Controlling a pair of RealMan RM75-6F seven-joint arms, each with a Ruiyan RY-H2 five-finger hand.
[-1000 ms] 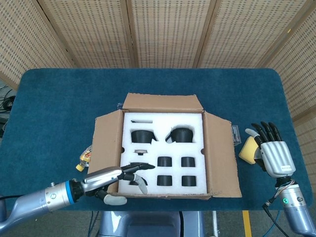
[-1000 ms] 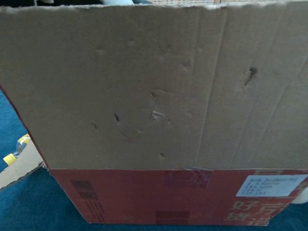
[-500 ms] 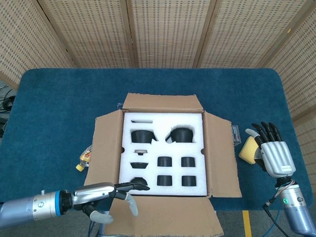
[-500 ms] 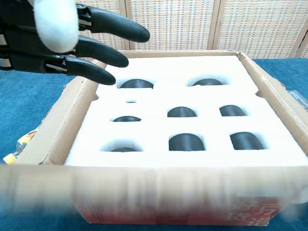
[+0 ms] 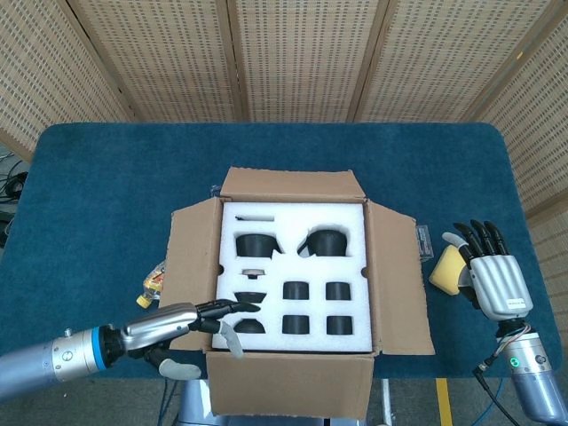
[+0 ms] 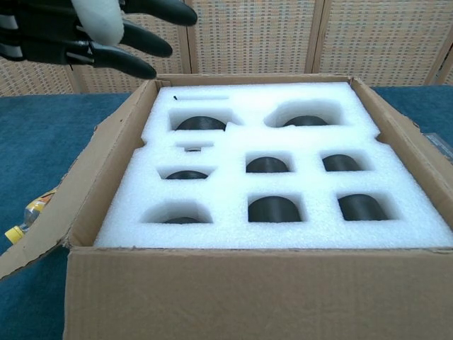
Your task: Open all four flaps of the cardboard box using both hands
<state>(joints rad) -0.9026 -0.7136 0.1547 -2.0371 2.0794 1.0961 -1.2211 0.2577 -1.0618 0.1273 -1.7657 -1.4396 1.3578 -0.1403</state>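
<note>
On the blue table the box lies open; the left hand hovers spread and empty. Only the head view shows the right hand, open, empty.

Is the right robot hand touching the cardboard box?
No, the right robot hand sits apart from the cardboard box, beside a yellow sponge.

No words, numbers or signs can be read here. The cardboard box shows only plain brown sides and flaps. The little bottle beside it has a label, but it is too small to read.
</note>
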